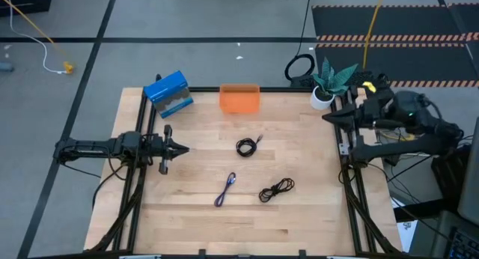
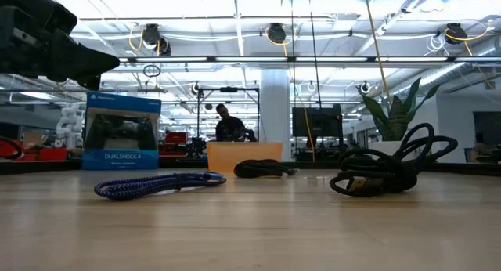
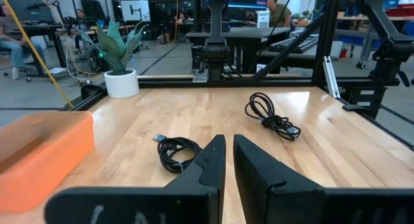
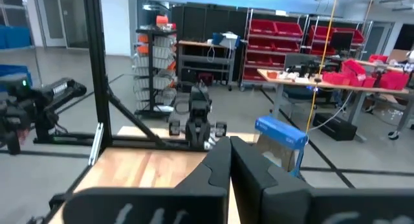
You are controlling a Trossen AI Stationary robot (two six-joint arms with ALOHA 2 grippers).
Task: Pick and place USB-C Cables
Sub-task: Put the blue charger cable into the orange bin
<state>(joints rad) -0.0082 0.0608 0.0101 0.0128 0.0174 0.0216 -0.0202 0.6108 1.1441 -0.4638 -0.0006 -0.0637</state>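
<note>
Left gripper (image 1: 182,148) sits at the table's (image 1: 299,221) left edge, fingers nearly closed, holding nothing. Right gripper (image 1: 327,117) is moving at the right edge, fingers together, empty. Black coiled cable (image 1: 246,146) lies mid-table; purple-blue cable (image 1: 226,190) and black loose cable (image 1: 275,189) lie nearer the front, apart from each other.

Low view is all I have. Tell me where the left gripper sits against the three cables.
Observer: The left gripper is at the left side of the table, pointing toward the black coil and touching nothing.
Operator: Report the right gripper.
Observer: The right gripper is moving at the right edge beside the potted plant, apart from every cable.
</note>
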